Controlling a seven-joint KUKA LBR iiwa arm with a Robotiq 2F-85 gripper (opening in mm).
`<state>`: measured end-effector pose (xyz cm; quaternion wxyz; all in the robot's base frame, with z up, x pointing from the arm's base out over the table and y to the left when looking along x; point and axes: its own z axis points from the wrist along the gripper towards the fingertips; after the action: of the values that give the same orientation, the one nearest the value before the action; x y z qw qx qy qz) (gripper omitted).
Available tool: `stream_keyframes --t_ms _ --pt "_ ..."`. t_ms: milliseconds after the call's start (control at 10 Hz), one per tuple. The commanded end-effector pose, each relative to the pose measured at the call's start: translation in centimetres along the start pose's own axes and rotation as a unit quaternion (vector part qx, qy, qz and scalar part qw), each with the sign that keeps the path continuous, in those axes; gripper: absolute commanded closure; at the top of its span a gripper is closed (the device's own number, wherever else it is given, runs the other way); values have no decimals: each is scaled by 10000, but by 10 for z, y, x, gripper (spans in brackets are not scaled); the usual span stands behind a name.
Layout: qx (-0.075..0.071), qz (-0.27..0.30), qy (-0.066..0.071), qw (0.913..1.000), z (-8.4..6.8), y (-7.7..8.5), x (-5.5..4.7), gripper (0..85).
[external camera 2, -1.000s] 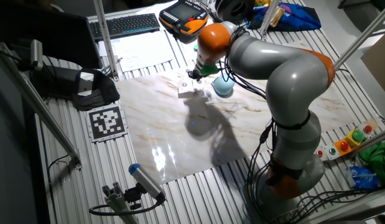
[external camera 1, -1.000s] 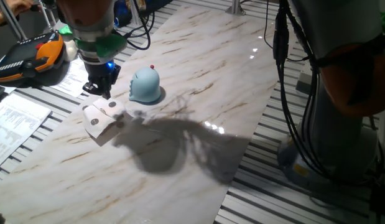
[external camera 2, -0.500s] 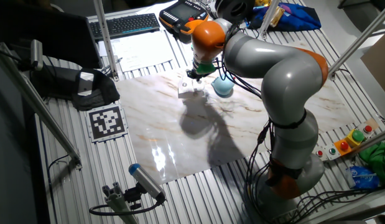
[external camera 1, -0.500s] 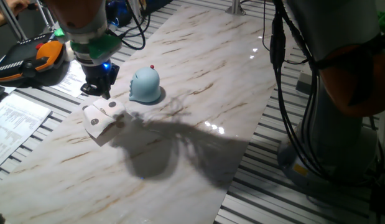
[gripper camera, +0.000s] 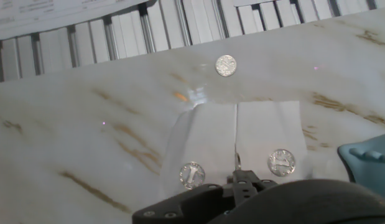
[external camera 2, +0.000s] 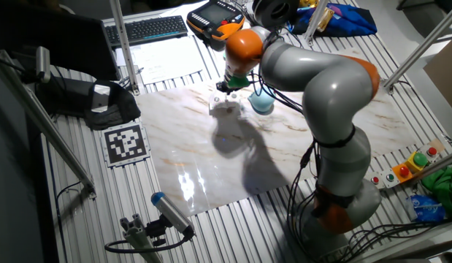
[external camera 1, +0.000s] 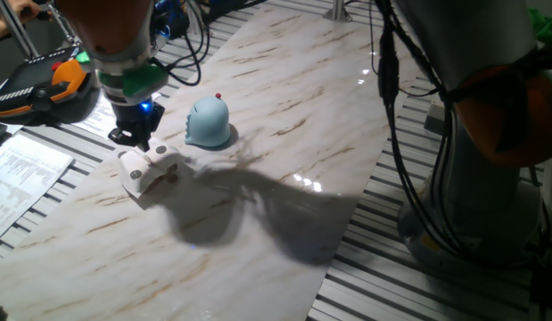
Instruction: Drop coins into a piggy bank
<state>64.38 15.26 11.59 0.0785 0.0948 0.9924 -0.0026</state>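
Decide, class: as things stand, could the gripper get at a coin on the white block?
Probably yes. The gripper hangs right over the white block, and two coins lie uncovered on top, with nothing between. The piggy bank stands off to the side.

Gripper over white block beside piggy bank.

Light blue piggy bank, red-knobbed; silver coins; brown-veined white table.

A glossy, marble-patterned table top with bright reflections is seen beneath the claw. Just under the claw, a matt off-white cardboard-like block is seen, with two shiny silver metal coins seated in it. Beside the claw, a smooth light blue plastic-looking dome-shaped piggy bank is shown with a soft sheen.
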Motion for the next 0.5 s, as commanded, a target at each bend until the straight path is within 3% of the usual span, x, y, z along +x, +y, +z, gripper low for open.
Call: stream_keyframes --t_ms 0,200,400 --pt "58 35 38 10000 0 0 -1 850" --pt "194 111 126 9997 1 -1 -4 850" --pt "112 27 35 9999 6 -3 1 850"
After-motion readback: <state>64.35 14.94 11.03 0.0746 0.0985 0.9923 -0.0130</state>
